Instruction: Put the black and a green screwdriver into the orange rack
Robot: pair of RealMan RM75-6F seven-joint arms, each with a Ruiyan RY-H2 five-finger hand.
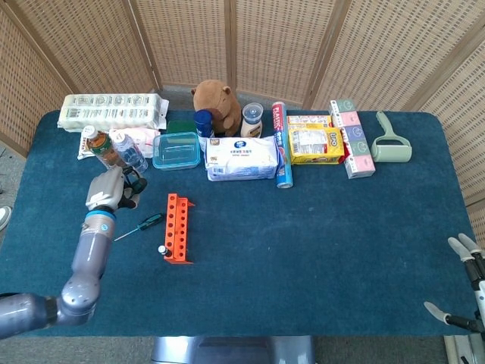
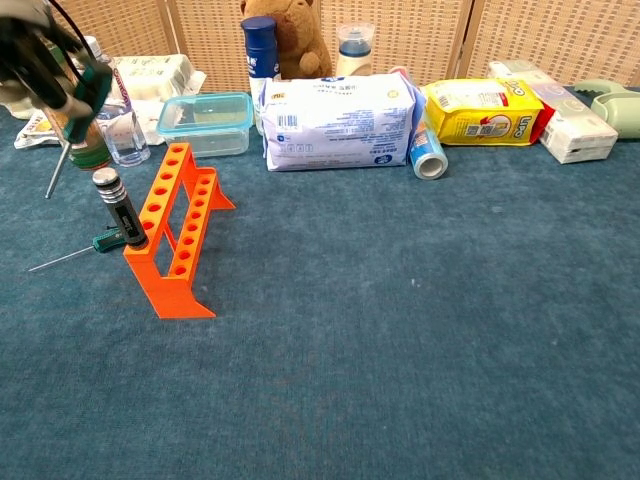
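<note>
The orange rack [image 1: 178, 227] [image 2: 178, 232] stands left of centre on the blue table. A black screwdriver [image 2: 120, 208] [image 1: 161, 249] stands upright in the rack's near end hole. My left hand [image 1: 106, 191] [image 2: 30, 45] is raised left of the rack and grips a green screwdriver [image 2: 82, 95], whose thin shaft slants down towards the table. A second green screwdriver [image 1: 146, 223] [image 2: 104, 241] lies flat on the cloth, just left of the rack. My right hand [image 1: 464, 292] hangs at the table's near right corner, fingers apart, holding nothing.
Two bottles [image 2: 105, 100] stand just behind my left hand. A clear lidded box [image 2: 205, 122], a wipes pack [image 2: 335, 120], a plush toy [image 1: 216, 102], snack boxes [image 1: 314, 142] and a lint roller [image 1: 390, 144] line the back of the table.
</note>
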